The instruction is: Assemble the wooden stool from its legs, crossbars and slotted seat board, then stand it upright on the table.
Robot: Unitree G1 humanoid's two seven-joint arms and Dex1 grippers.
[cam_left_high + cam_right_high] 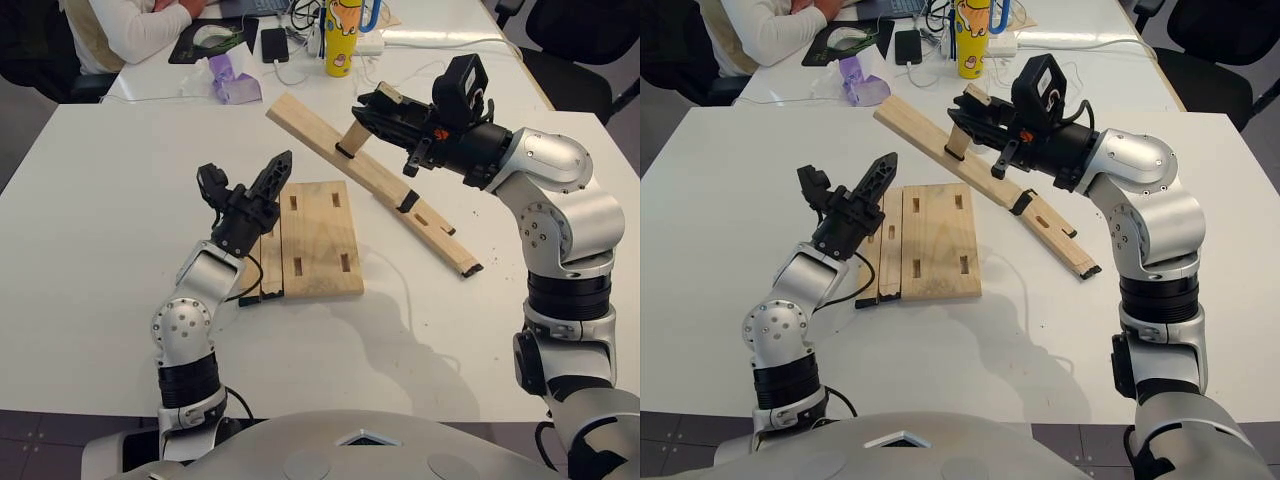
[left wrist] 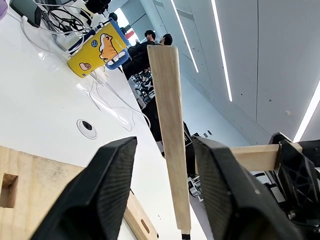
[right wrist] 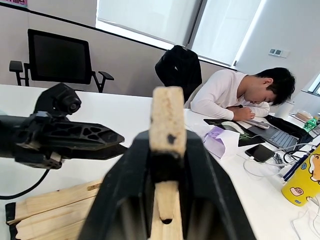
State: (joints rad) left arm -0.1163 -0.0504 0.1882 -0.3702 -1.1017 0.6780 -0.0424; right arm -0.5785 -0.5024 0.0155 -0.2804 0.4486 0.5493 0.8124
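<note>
right end effector (image 1: 370, 118) clamped on crossbar (image 1: 354, 138), apparently pegged into long leg (image 1: 300, 120) | leg slants far-left to near-right, near end held above desk (image 1: 120, 200) | seat board (image 1: 320, 240) lies flat, left of leg, long axis away from me | left end effector (image 1: 278, 170) open, over its left edge, so my left arm is nearer

White table (image 1: 720, 180), slotted seat board (image 1: 940, 240) lying flat — narrow slats (image 1: 891, 262) alongside

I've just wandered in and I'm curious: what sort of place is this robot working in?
Probably an office or lab workroom: white desks, a black swivel chair, and a laptop with cables near a yellow cup.
</note>
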